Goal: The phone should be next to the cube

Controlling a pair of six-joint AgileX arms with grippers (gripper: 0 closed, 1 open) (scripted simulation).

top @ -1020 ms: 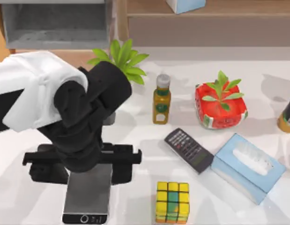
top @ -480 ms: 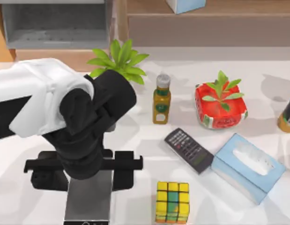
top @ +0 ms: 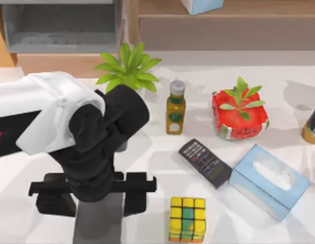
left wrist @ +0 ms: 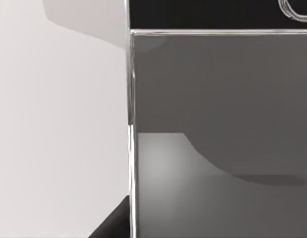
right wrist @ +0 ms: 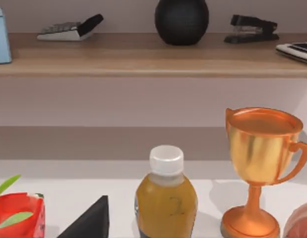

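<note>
The left gripper (top: 95, 199) hangs low at the table's (top: 157, 152) near left edge, over the flat grey phone (top: 98, 223); I cannot tell its grip. The remote (top: 204, 162) lies flat in the middle, near the cube (top: 187, 218) but apart from it, beside the tissue box (top: 266, 180).

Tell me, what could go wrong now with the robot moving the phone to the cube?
Two worries. The left gripper hangs over the flat phone at the table's left, so it may get a poor grip on it. The phone must go close beside the cube, so setting it down there could bump the cube.
</note>
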